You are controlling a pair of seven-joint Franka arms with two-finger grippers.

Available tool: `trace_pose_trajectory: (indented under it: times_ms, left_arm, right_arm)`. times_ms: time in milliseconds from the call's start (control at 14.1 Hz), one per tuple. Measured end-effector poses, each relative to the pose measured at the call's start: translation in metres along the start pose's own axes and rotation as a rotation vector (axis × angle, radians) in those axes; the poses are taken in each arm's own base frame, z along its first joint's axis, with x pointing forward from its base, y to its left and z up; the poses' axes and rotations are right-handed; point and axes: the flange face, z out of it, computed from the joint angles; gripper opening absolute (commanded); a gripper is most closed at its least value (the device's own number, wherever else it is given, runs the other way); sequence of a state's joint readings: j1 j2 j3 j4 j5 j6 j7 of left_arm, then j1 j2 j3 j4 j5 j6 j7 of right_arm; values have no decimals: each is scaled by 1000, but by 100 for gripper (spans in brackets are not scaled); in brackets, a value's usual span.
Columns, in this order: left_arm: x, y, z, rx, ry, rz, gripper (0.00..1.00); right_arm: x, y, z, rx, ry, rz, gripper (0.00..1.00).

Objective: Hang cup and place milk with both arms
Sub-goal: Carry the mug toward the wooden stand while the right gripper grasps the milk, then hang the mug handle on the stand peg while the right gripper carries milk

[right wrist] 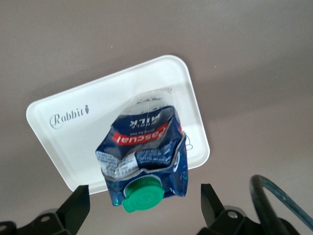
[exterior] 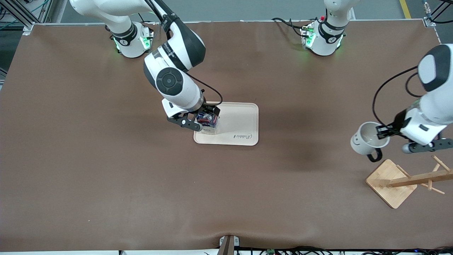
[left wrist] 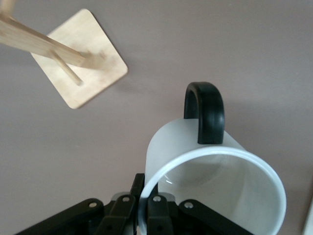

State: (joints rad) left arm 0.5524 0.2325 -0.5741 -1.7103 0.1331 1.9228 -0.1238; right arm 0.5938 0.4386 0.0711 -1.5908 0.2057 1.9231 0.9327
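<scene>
The milk [exterior: 207,122], a crumpled blue carton with a red label and green cap, stands on the white tray [exterior: 240,122] at the end toward the right arm. My right gripper [exterior: 201,118] is open, with its fingers spread on either side of the carton and not touching it. The right wrist view shows the milk [right wrist: 144,156], the tray [right wrist: 73,127] and that gripper [right wrist: 143,208]. My left gripper [exterior: 382,131] is shut on the rim of the white cup [exterior: 366,140] and holds it tilted in the air beside the wooden rack [exterior: 407,180]. The left wrist view shows the cup [left wrist: 215,171], its black handle [left wrist: 205,110] and the gripper [left wrist: 145,198].
The wooden rack has a square base [left wrist: 80,58] and a slanted post with pegs [left wrist: 34,39]. It stands toward the left arm's end of the brown table [exterior: 106,170]. The tray bears a "Rabbit" print [right wrist: 68,116].
</scene>
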Motion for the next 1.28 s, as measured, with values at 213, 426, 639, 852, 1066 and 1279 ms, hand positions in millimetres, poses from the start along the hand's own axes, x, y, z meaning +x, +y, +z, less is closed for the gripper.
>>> trace_pose_trajectory:
  times_ms: [213, 426, 639, 852, 1066, 1279]
  left_arm:
    - [3, -26, -8, 1, 16, 87, 0]
    - [6, -40, -16, 31, 32, 155, 0]
    - [8, -47, -23, 84, 44, 205, 0]
    - [8, -60, -24, 90, 43, 263, 0]
    - [7, -83, -29, 94, 47, 287, 0]
    - [13, -91, -38, 93, 69, 305, 0]
  right_arm:
    - [-3, -5, 17, -43, 31, -32, 96]
    - [-7, -10, 33, -71, 37, -51, 11]
    - [-6, -10, 32, -68, 40, -33, 0]
    - [1, -9, 22, -54, 53, -10, 0]
    - [19, 0, -19, -59, 44, 24, 0]
    - [50, 39, -64, -112, -5, 54, 0]
